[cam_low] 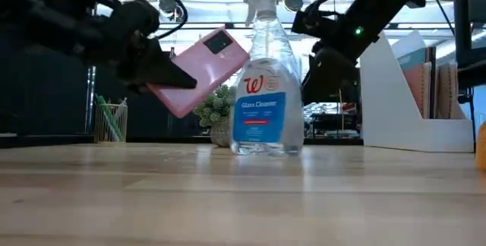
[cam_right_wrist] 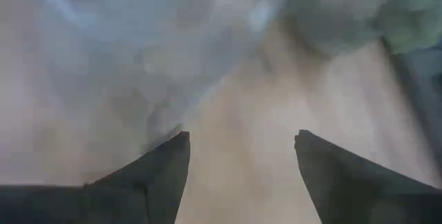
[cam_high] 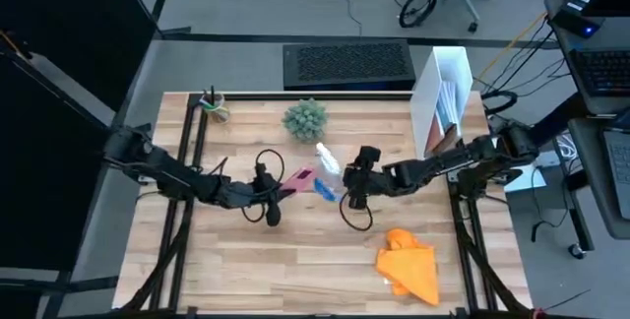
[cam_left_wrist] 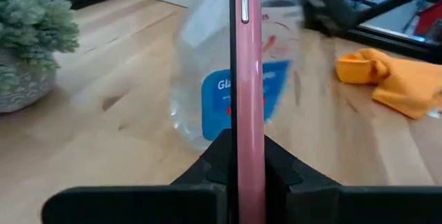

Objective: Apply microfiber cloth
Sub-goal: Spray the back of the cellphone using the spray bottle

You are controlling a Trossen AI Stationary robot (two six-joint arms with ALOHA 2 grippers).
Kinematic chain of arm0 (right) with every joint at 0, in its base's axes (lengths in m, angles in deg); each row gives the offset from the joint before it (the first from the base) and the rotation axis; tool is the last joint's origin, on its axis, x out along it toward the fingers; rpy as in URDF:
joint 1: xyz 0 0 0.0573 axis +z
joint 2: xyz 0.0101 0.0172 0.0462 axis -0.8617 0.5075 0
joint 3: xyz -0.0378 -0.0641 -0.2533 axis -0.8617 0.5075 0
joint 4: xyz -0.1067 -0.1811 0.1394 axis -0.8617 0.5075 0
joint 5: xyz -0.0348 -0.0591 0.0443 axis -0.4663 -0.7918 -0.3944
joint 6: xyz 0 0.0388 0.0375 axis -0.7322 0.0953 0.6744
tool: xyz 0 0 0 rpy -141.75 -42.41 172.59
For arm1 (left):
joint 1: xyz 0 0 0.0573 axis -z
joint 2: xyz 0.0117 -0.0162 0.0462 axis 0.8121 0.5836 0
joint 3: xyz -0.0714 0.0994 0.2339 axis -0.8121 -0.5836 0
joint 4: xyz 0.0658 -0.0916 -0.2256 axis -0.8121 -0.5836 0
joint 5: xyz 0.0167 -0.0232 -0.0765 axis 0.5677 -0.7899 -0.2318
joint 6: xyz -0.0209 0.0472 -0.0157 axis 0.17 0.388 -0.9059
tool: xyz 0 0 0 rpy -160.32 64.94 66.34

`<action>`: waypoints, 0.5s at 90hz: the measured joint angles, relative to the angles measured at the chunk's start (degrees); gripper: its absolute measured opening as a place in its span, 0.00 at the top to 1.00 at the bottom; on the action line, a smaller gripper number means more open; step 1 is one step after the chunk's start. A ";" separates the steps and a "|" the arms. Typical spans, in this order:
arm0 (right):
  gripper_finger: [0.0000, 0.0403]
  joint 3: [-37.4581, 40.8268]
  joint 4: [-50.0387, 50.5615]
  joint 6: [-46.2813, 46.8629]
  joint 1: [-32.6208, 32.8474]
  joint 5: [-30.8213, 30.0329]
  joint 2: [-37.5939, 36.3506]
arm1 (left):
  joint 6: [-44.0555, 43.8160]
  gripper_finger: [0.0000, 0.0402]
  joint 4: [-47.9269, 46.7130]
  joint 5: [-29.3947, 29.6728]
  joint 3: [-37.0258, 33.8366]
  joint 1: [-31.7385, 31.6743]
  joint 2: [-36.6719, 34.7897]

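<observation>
The orange microfiber cloth [cam_high: 411, 265] lies crumpled on the table near its front right; it also shows in the left wrist view [cam_left_wrist: 387, 79]. My left gripper [cam_high: 274, 189] is shut on a pink phone [cam_low: 201, 67], held in the air left of the upright clear spray bottle [cam_low: 266, 86] with a blue label. My right gripper [cam_right_wrist: 242, 144] stands open just right of the bottle [cam_high: 328, 166], level with its upper part [cam_low: 326, 45], with nothing between its fingers. My left gripper pinches the pink phone's near end [cam_left_wrist: 246, 156] between its two fingers [cam_left_wrist: 280, 165], one on each flat face. The fingers come roughly level from the table's left and lie along the phone. The phone is lifted clear and tilts up toward the bottle, its camera side [cam_low: 220, 42] facing the table's near edge.
A small potted plant [cam_high: 305, 119] stands behind the bottle. A pencil cup [cam_high: 214, 105] is at the far left, and a white file holder [cam_high: 443, 102] at the far right. Bare wood lies along the near edge, left of the cloth.
</observation>
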 joint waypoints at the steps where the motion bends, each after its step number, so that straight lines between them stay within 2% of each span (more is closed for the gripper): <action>1: 0.40 0.00 -0.17 0.46 0.31 0.18 0.00 | -0.03 0.96 0.07 0.00 0.01 -0.05 0.07; 21: 0.40 0.00 -7.13 4.73 5.59 0.57 0.00 | 0.17 0.96 1.19 -0.32 0.15 -1.00 0.28; 35: 0.40 -0.01 -3.93 5.36 6.78 0.54 0.00 | 0.43 0.96 0.54 -0.46 0.15 -0.58 -0.04; 45: 0.40 -1.48 -0.08 5.42 7.71 0.63 -1.24 | 1.48 0.96 0.41 -0.63 0.13 -0.23 -2.90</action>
